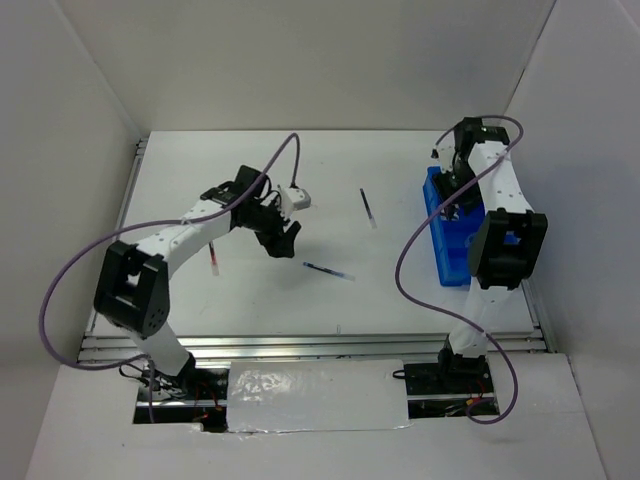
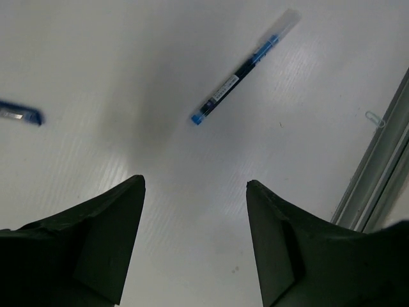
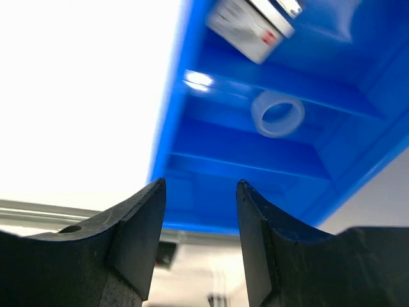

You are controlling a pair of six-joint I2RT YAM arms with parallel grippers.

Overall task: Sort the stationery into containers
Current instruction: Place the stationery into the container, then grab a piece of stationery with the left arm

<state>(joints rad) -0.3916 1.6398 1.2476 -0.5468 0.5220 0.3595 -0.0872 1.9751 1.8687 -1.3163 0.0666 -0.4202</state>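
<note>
Top view: bright, even, diffuse; faint shadows on bench (image 1: 330, 170) | Left wrist: dimmer, grey cast, soft shadow patch, blue pen (image 2: 236, 77) slightly smeared | Right wrist: bench blown out white; glare spot on blue bin (image 3: 255, 153) wall.

White worktop (image 1: 250, 300) under me, matte, faintly ribbed where my left wrist view sees it close. Plain white walls (image 1: 320, 60) stand on three sides: back, left and right. A grey metal rail (image 1: 320, 345) runs along the worktop's near edge, with a second strip down its left edge. Nearer still, a shiny crinkled sheet (image 1: 315, 395) lies on a white board; film or foil, I cannot tell.
</note>
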